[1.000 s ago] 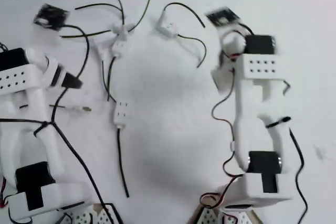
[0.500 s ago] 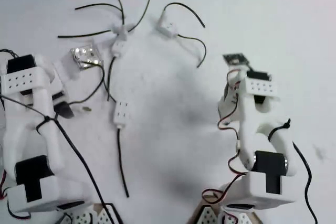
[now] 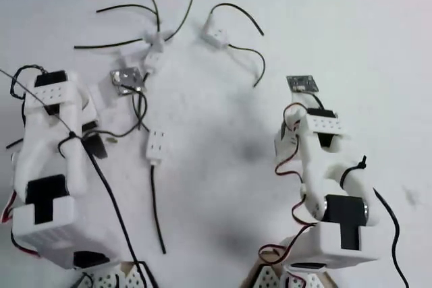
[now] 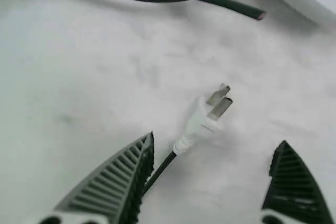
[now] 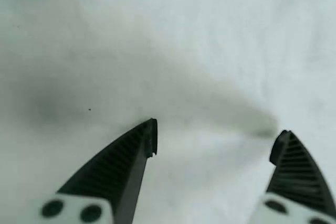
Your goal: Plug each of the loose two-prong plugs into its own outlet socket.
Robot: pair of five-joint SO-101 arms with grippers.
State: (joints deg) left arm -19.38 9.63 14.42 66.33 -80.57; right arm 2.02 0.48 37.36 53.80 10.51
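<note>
Left wrist view: loose plug lies just ahead of the spread left tool, prongs pointing away.

The left tool (image 4: 216, 140) hangs with its fingers wide apart and nothing between them. The plug (image 4: 207, 115) lies flat on the counter (image 4: 79, 77), just past the fingertips. Its long axis runs slantwise to the gap, and its cord (image 4: 161, 167) trails back close beside one finger, so I judge a turn of the wrist is needed to close across the plug body. In the high view the outlet socket strip (image 3: 156, 145) lies near the plug on its right, the way the prongs seem to face. The left arm is much the nearer. The right tool (image 5: 218, 129), also spread and empty, hangs over bare counter well apart from both.
</note>
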